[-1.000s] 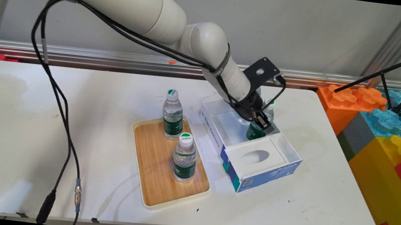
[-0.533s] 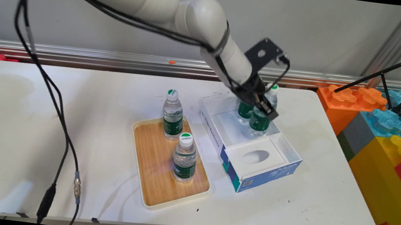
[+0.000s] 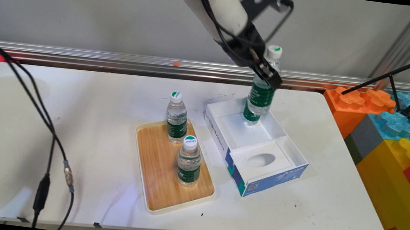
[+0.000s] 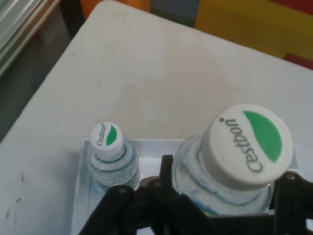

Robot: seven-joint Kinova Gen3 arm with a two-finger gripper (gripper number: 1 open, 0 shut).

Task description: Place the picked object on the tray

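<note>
My gripper [image 3: 266,74] is shut on a clear water bottle [image 3: 261,93] with a green label and a white cap. It holds the bottle tilted in the air above the far end of an open white and blue box [image 3: 261,161]. A second bottle [image 3: 249,116] stands in the box's far compartment, mostly hidden behind the held one. In the hand view the held bottle's cap [image 4: 247,144] fills the right side between the fingers. There the other bottle [image 4: 110,147] stands lower left inside the box corner [image 4: 83,196].
A wooden tray [image 3: 156,178] left of the box carries two upright bottles [image 3: 177,117] [image 3: 189,161]. Big coloured toy blocks [image 3: 398,127] and black tripod legs [image 3: 404,71] stand off the table's right end. Black cables [image 3: 48,152] hang at the left.
The gripper has risen from inside the box to well above it, carrying the bottle up and slightly back. The other bottle in the box stayed put.
</note>
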